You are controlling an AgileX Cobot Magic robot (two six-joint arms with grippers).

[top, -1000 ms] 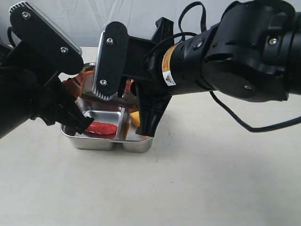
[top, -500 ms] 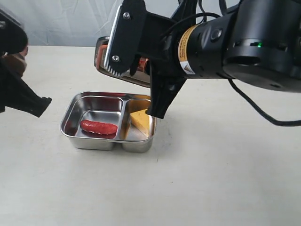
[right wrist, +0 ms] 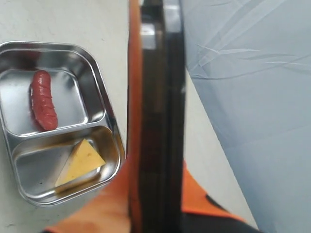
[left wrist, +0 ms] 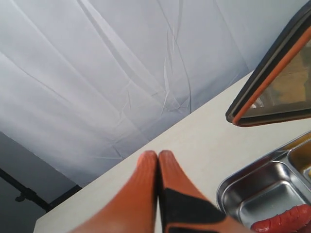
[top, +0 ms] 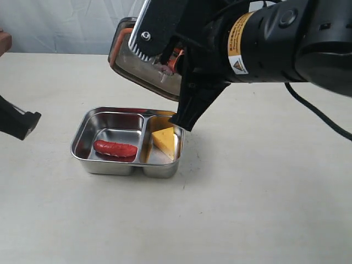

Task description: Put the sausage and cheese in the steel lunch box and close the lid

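The steel lunch box [top: 83,122] stands open on the table. The red sausage [top: 115,148] lies in its left compartment and the yellow cheese [top: 164,140] wedge in its right one. Above the box's far side, the dark lid [top: 137,58] with its orange seal hangs tilted, and my right gripper [right wrist: 155,194] is shut on its edge. The right wrist view shows the lid [right wrist: 158,97] edge-on beside the box [right wrist: 111,127], the sausage [right wrist: 43,99] and the cheese [right wrist: 80,162]. My left gripper [left wrist: 158,155] is shut and empty, off to the box's left.
The pale table top [top: 247,209] stretches round the box, with a white cloth backdrop [left wrist: 121,63] behind it. The left arm [top: 16,118] only shows at the left edge of the exterior view. The right arm [top: 275,38] fills the upper right.
My left gripper pulled back to the left away from the box and closed, leaving the sausage in its compartment. The right gripper raised the lid higher.
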